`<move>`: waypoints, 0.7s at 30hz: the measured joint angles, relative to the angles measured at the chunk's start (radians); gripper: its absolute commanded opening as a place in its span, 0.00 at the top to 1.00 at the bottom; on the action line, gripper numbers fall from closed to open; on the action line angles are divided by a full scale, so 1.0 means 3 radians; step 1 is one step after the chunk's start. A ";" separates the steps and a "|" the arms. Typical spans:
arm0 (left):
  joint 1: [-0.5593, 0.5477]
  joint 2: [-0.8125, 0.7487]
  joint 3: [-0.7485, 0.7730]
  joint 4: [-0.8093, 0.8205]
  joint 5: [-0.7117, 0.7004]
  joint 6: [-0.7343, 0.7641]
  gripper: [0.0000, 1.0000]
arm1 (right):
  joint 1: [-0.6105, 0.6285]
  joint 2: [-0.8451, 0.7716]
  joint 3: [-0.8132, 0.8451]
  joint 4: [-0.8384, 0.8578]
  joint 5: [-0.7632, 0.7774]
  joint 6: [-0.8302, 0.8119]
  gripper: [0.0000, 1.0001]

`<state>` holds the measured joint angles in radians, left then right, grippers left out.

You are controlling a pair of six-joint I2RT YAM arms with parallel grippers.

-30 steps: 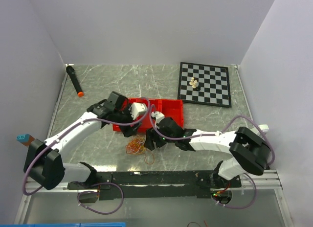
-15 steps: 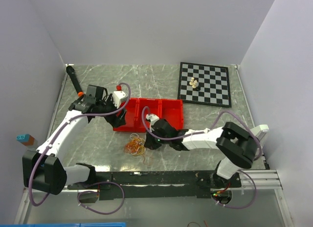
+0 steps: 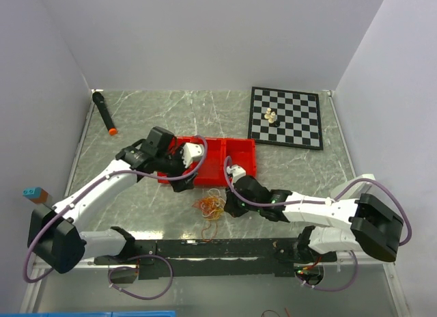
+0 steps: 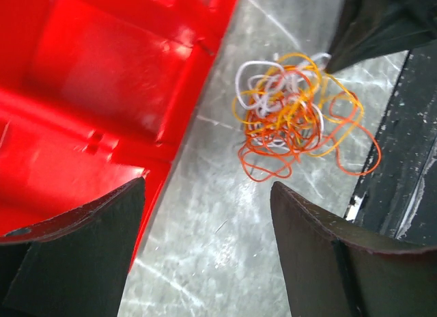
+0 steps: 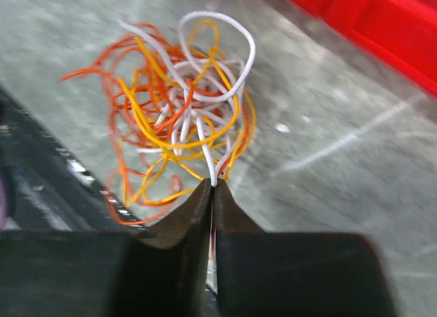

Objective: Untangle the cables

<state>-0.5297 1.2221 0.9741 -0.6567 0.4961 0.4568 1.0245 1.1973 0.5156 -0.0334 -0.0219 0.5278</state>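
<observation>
Right gripper clamped on a white strand at the 3 o'clock edge of the cables, which lie at 6 o'clock of the tray; advise a slow, steady pull while the open left gripper pins the rest.

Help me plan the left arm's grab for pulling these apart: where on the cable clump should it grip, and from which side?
Grip the orange loop jutting from the cables on the side opposite the right claw, which is shut on a white strand. Come from above with the open left claw: that loop lies flat, clear of the rest.
</observation>
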 measured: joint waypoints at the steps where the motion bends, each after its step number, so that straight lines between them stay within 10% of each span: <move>1: -0.0064 0.0022 0.0001 0.0017 -0.0004 -0.0014 0.21 | 0.0001 0.0025 0.0001 -0.0043 0.0034 0.0008 0.72; 21: -0.0900 0.0483 -0.0109 0.0057 -0.0163 -0.0025 0.21 | 0.0003 0.0080 0.0005 -0.0566 0.0601 0.0408 0.70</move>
<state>-0.7998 1.3670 0.9413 -0.6395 0.4473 0.4492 1.0252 1.2213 0.5171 -0.2031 0.1585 0.6502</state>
